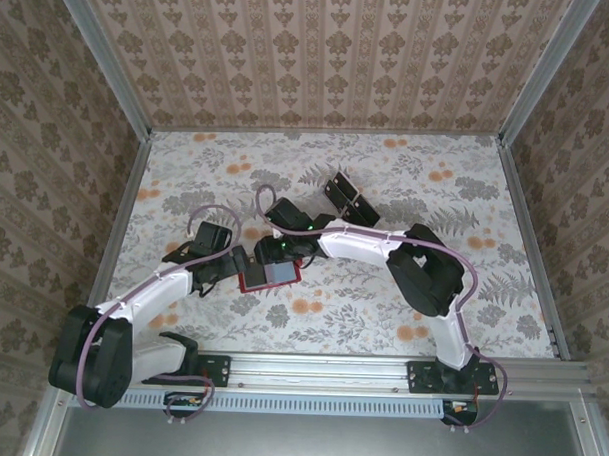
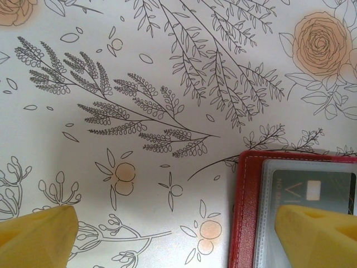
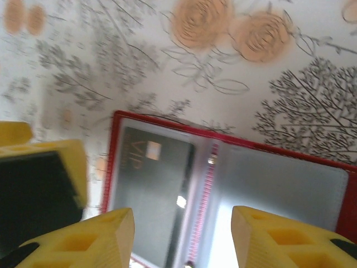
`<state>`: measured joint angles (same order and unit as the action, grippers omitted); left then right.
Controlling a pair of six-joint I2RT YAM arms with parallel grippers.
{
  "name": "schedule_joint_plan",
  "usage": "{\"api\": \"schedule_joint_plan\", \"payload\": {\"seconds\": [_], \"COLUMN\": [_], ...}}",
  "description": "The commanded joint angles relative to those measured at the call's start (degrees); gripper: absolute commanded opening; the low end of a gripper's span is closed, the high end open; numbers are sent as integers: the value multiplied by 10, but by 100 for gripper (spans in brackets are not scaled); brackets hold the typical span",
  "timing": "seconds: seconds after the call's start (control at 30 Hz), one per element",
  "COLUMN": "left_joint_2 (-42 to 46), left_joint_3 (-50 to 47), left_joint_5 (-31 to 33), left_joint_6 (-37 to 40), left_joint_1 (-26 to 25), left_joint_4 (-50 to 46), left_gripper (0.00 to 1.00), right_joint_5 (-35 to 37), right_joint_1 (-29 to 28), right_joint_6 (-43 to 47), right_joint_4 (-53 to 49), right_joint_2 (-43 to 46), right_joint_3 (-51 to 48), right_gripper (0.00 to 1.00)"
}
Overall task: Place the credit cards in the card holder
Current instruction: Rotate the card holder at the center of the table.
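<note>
Lying open at the top view's centre, the card holder (image 1: 281,275) held one likely stiff, slippery credit card (image 3: 150,184), best pinched edgewise, under the left end effector (image 2: 178,240) and right end effector (image 3: 184,234), both open, empty.

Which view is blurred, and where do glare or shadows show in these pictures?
Right wrist view: blurred throughout, the floral print smeared; a white glint on the sleeve over the credit card in the card holder. Left wrist view: sharp lines, a soft grey shadow on the table at left. Top external view: even light, no glare.
</note>
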<state>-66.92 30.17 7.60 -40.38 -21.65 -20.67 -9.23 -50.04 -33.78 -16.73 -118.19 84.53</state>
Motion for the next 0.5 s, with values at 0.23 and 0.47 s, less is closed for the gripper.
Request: {"api": "schedule_joint_plan", "payload": {"seconds": [0.23,0.47], "left_joint_2": [-25,-29], "left_joint_3": [18,24], "left_joint_5": [-16,-18], "left_joint_6": [11,18], "left_joint_1": [2,0], "left_joint_4": [10,12], "left_gripper": [100,100], "right_joint_5": [93,85], "right_joint_1": [23,22], "right_joint_6": [28,-6], "right_joint_4": [-42,-18], "right_joint_2": [25,59], "right_joint_3": [-64,-131], "right_gripper": [50,49]}}
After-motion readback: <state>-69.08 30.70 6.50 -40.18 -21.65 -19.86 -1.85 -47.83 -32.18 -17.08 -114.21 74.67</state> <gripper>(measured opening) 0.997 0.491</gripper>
